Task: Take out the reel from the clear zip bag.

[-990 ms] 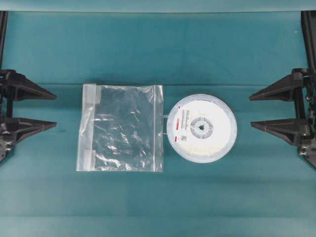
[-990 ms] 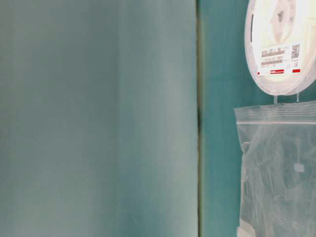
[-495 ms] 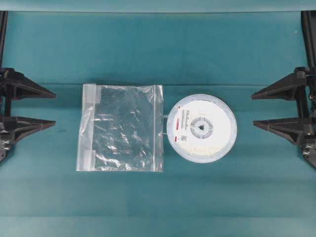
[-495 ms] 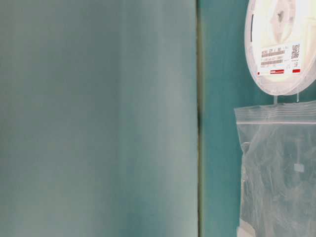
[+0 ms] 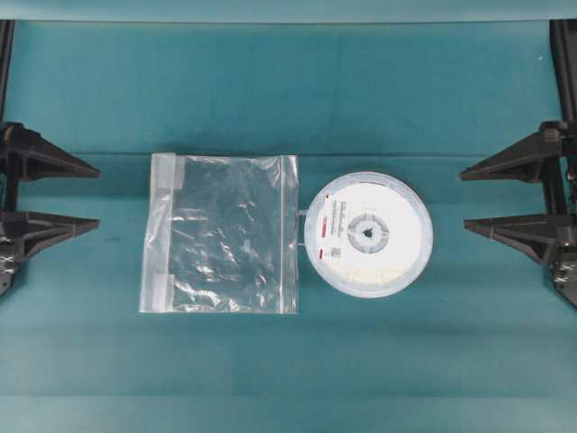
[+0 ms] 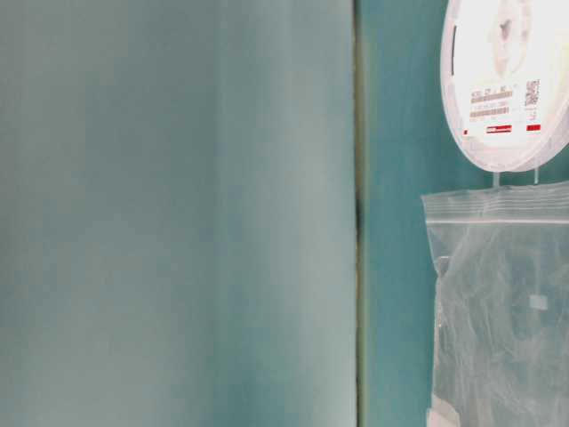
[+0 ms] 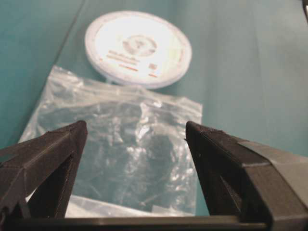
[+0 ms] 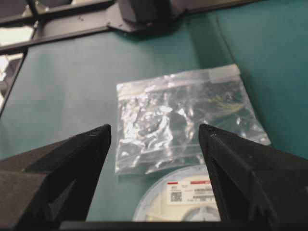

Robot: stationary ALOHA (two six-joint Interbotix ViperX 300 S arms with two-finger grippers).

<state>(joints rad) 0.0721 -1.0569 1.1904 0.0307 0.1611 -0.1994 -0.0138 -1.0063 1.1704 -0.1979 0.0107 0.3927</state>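
Nearest in the left wrist view, the left gripper (image 7: 132, 137) stands with its jaws spread wide and nothing between them, hanging over the left edge of the teal table (image 5: 288, 90). Just beyond its tips lies the clear zip bag (image 5: 221, 234), flat and crinkled on the cloth left of the table's middle, with its zip strip along the side that faces the reel. It looks empty: only wrinkled film and the teal surface show through it.

Past the bag, just beside that zip edge, lies the reel (image 5: 368, 234), flat on the table right of centre, label up. No film covers any part of it; whether its rim touches the bag edge or only sits close, I cannot tell, since two small tabs appear to bridge the narrow gap.

Farthest across, at the right edge of the table, the right gripper (image 5: 462, 200) is likewise splayed and holds nothing, well apart from the reel.

Judging from this layout, the task's goal is already met: the reel is out of the bag and both claws are released and clear of it. Nothing appears left to do
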